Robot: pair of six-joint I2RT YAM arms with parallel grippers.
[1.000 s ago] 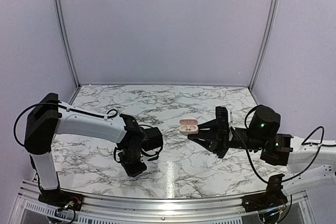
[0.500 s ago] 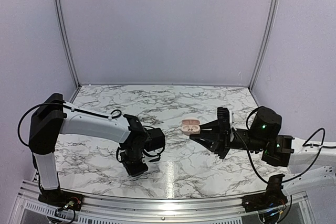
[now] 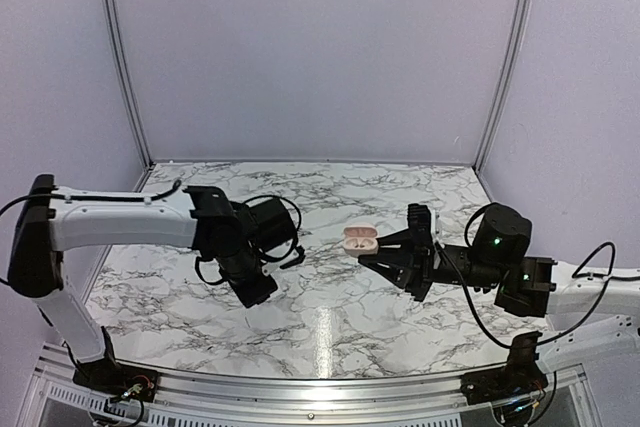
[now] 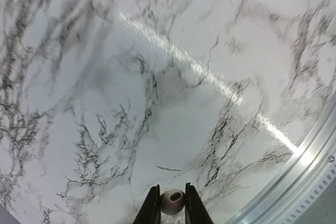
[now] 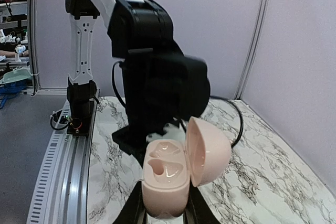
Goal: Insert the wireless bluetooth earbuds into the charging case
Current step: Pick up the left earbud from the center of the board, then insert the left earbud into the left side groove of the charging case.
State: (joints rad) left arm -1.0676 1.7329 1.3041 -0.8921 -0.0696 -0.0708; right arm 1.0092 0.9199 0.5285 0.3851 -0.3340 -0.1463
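The left tool (image 4: pixel 172 211) barely pinches an earbud (image 4: pixel 172 200) between its tips — it could slip before reaching the charging case (image 5: pixel 164 181) clenched in the right tool (image 5: pixel 165 215).

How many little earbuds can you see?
1. One pale earbud is pinched between the left fingers, above the marble table. Both sockets of the open case look empty, so another may be hidden.

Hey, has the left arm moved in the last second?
Yes. The left arm has swung away from the near metal rail, toward the back wall and slightly leftward.
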